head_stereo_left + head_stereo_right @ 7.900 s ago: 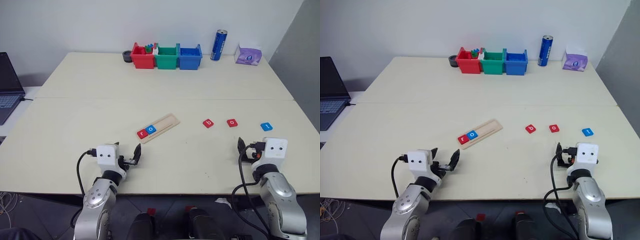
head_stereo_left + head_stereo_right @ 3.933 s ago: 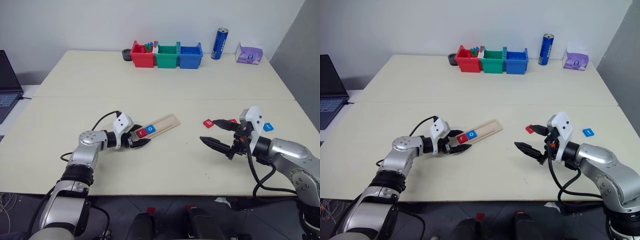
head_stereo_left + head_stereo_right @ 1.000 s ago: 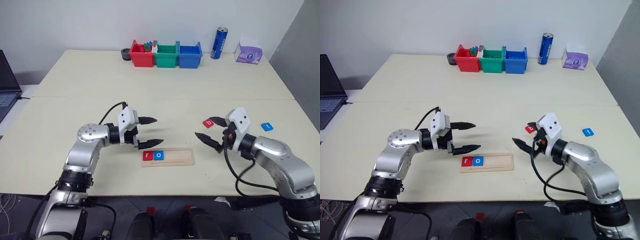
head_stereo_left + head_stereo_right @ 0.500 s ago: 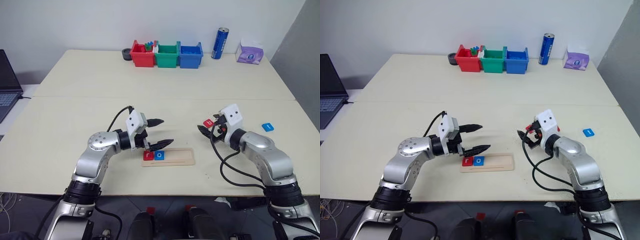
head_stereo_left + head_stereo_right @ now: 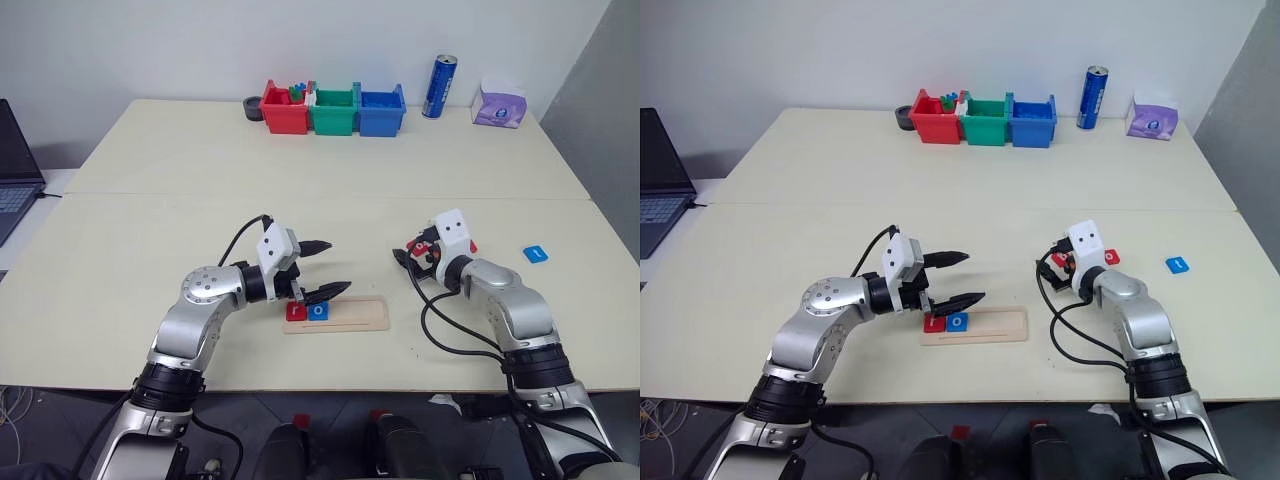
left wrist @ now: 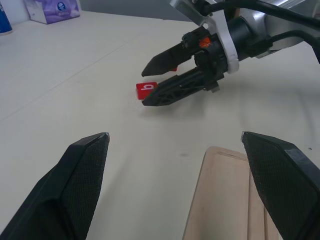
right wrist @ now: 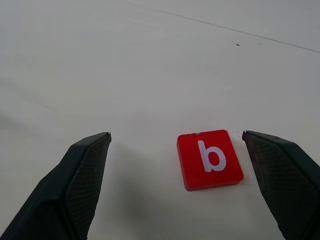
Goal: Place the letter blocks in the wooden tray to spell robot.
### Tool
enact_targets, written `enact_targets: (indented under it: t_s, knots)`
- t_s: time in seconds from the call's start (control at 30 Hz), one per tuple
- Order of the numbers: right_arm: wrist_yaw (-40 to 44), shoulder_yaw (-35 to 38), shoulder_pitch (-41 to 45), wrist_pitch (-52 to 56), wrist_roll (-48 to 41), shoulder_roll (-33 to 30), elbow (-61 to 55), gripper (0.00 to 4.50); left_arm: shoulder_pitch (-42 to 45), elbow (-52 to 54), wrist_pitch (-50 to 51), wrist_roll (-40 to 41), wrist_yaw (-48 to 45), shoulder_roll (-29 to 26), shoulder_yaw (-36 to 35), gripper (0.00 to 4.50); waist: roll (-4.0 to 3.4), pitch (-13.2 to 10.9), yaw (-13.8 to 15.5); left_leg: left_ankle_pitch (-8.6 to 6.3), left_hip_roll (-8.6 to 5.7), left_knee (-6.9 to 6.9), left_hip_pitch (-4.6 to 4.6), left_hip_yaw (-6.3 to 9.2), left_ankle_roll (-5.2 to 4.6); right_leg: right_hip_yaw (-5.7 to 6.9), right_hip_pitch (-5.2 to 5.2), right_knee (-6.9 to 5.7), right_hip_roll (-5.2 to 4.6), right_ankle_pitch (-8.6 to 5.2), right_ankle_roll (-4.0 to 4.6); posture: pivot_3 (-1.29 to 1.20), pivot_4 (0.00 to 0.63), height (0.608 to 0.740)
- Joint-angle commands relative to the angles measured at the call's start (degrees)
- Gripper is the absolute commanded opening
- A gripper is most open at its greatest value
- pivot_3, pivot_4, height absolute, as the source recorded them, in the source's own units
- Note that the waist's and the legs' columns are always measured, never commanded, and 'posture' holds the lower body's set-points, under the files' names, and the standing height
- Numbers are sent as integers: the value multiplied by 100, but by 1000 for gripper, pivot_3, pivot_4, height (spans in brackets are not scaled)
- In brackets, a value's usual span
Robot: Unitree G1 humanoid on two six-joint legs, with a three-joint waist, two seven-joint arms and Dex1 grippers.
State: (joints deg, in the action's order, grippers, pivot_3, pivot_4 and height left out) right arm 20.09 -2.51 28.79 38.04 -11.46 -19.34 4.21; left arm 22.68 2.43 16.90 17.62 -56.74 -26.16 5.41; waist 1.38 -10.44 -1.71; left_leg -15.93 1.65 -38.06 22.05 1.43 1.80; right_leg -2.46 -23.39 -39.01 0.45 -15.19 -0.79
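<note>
The wooden tray (image 5: 350, 313) lies near the table's front, with a red "r" letter block (image 5: 296, 311) and a blue "o" block (image 5: 317, 311) at its left end. My left gripper (image 5: 338, 265) hovers open just above that end, holding nothing. My right gripper (image 7: 176, 135) is open and low over the table, with the red "b" block (image 7: 210, 159) lying flat between its fingers, closer to one finger. Behind my right wrist a second red block (image 5: 1110, 257) peeks out. A blue block (image 5: 534, 254) lies further right.
Red (image 5: 285, 112), green (image 5: 333, 112) and blue bins (image 5: 381, 112) stand in a row at the table's back edge. A blue can (image 5: 439, 88) and a purple tissue pack (image 5: 498, 108) stand to their right. A laptop (image 5: 15, 170) sits off the left side.
My right gripper has moved forward and down, and its open fingers now straddle the "b" block. My left gripper has drifted slightly right over the tray. Earlier, the tray lay slanted farther back.
</note>
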Motion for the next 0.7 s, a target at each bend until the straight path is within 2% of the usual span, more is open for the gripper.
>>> enact_targets:
  t_s: [0.03,0.43,0.57,0.7]
  knots:
    - [-79,275,138,5,-60,51,4,4500,45,243,-108,37,61,-10,-20,4466,0,0,0,0,-1,0,0,-1,0,0,0,0,0,0,0,0,150,740]
    - [-34,383,134,80,-83,97,192,4500,107,147,-183,19,72,-12,8,4466,0,0,-2,0,0,0,0,-1,0,-1,0,0,0,0,0,0,150,740]
    - [16,319,134,42,-34,92,215,3582,113,141,-195,24,84,-25,12,4500,0,0,-3,0,0,0,0,-1,0,-1,0,0,0,0,0,0,150,740]
    - [144,99,106,-140,163,-11,273,2111,111,165,-188,26,116,-29,-3,4500,0,0,-5,0,0,0,0,-1,0,0,0,0,0,0,0,0,150,740]
